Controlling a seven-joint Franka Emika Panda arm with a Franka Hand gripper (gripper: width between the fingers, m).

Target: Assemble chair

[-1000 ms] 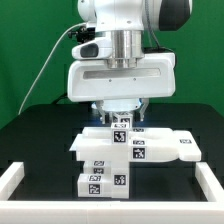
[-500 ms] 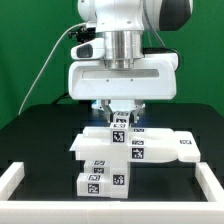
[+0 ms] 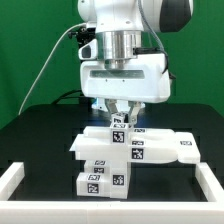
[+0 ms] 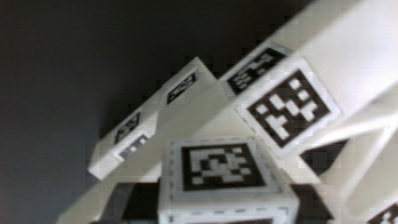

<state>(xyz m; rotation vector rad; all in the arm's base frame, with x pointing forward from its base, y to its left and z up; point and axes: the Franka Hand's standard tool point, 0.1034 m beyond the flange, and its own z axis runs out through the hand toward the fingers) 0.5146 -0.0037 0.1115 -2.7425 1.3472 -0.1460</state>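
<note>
One chunky white plastic chair assembly (image 3: 120, 155), bearing at least seven black-and-white square tags, stood mid-table on the black tabletop (image 3: 30, 125). One two-finger gripper (image 3: 120, 117) pinched a small tagged white block (image 4: 222, 172) at its far top.

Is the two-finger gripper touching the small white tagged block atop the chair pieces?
Touching: in the exterior view the gripper has its fingers closed against both sides of the small white tagged block, no gap visible.
</note>
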